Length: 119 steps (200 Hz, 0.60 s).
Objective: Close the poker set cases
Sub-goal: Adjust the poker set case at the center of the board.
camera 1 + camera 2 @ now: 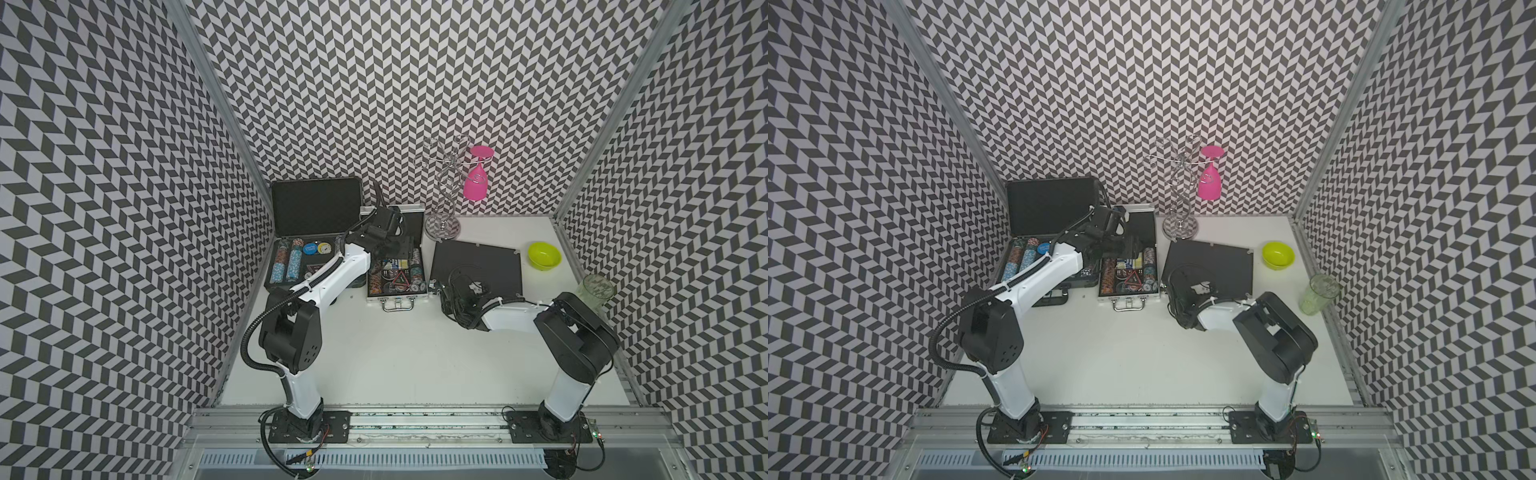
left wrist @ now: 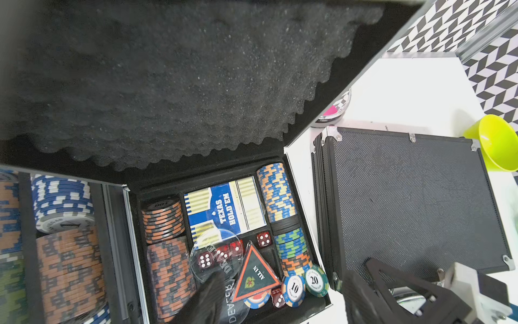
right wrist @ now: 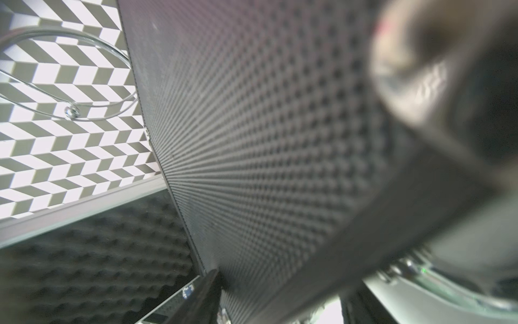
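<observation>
The left tool (image 1: 399,248) is spread and empty over the silver case (image 1: 392,296) by the counter's (image 1: 395,353) far edge. The case's egg-crate foam lid (image 2: 168,84) stands open above ridged striped chips (image 2: 276,190). The right tool (image 1: 453,295) sits at the near-left corner of the shut case (image 1: 478,262), a flat one in pebbled black; it is partly spread. The black case (image 1: 316,208) in the far-left corner gapes too. I judge one of three done.

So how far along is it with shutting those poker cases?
Done: the black textured case lies shut, right fingers at its front corner. In hand: the left fingers hang open by the silver-framed case, its foam-lined lid up. Left: that lid, plus the large black case by the wall, standing wide open.
</observation>
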Motion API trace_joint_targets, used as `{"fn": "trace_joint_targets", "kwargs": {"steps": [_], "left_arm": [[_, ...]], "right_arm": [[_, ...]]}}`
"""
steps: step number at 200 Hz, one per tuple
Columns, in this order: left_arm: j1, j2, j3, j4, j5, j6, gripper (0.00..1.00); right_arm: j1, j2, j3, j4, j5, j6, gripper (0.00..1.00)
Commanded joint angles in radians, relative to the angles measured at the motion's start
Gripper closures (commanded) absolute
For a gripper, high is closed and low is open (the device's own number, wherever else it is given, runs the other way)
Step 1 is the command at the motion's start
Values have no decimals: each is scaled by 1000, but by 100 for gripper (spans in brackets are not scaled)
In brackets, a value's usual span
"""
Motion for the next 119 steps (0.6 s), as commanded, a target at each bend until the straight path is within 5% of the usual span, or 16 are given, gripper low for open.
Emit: {"fn": "trace_joint_targets", "kwargs": {"steps": [1,57,119], "left_arm": [[1,-15,2,11,-10,2,31],[0,15,0,7,12,13,30],[-16,-37,-98,36,-5,7,31]], "right_arm": [[5,34,-21,7,-37,80,38],[1,-48,-1,-56,16,-31,22],[-10,-38,288,-302,-30,-656,19]]}}
